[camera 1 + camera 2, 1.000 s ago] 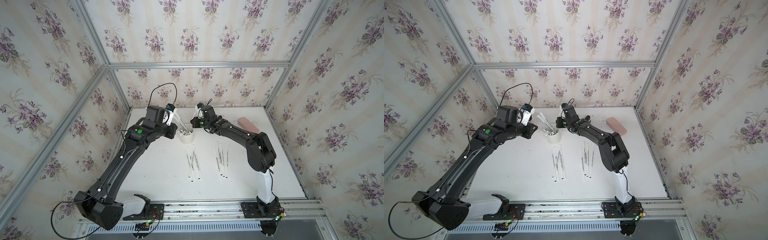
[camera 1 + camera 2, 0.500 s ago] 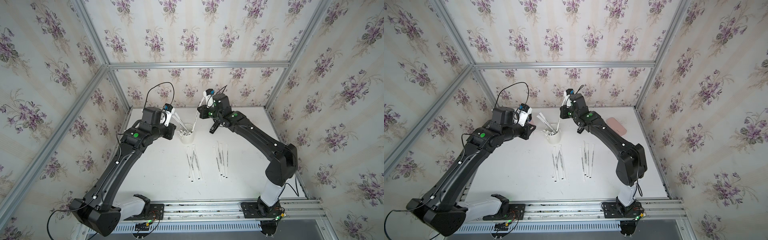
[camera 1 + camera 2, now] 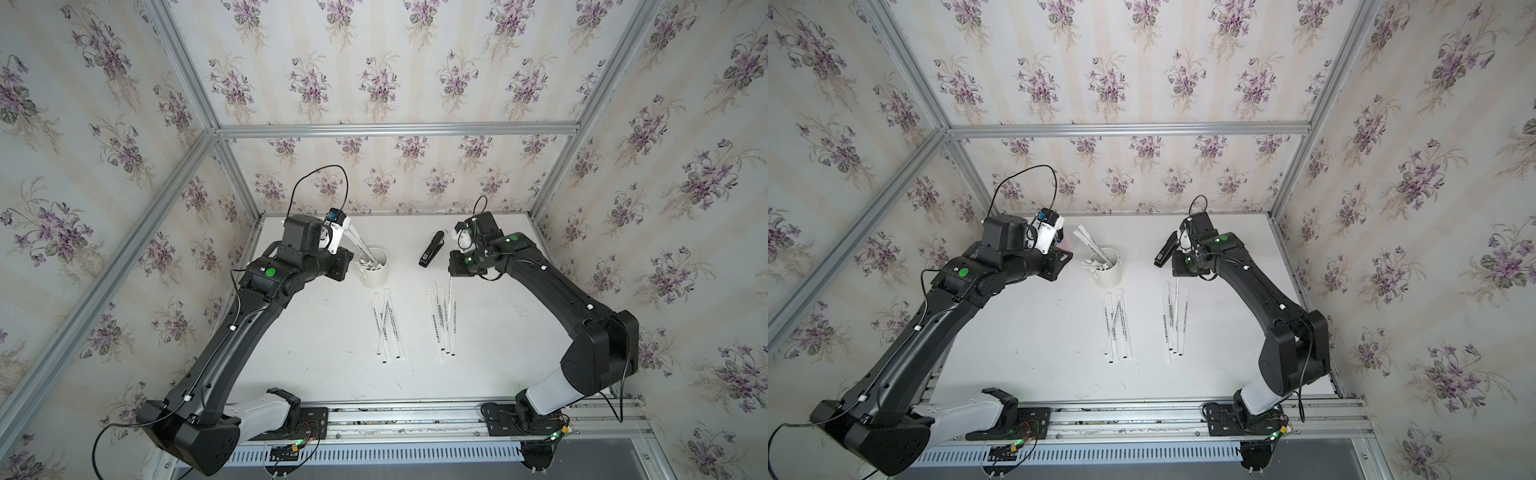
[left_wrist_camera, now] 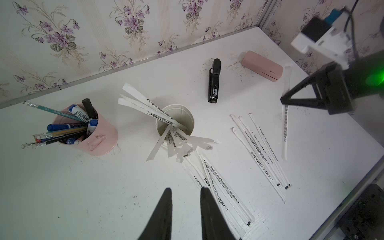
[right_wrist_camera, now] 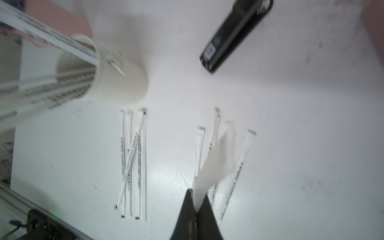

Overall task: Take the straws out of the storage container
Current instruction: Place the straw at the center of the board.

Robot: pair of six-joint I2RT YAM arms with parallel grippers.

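Note:
The white storage container [image 4: 178, 112] stands upright at the back middle of the table, seen in both top views [image 3: 374, 276] [image 3: 1111, 276]. Several paper-wrapped straws [image 4: 149, 110] lean out of it. Two piles of straws lie flat in front of it, a left pile [image 3: 386, 324] and a right pile [image 3: 442, 320]. My right gripper [image 5: 196, 192] is shut on one straw [image 5: 216, 160], which hangs upright over the far end of the right pile [image 3: 451, 291]. My left gripper [image 4: 186, 190] is open and empty, held above the table just left of the container.
A pink pen cup [image 4: 99, 137] full of pens and pencils stands left of the container, under my left wrist. A black stapler [image 3: 430, 249] lies behind the right pile. A pink case [image 4: 261, 67] rests at the back right, near the wall.
My right gripper has lifted a straw from the container and carried it right, over the right pile. My left arm has barely moved.

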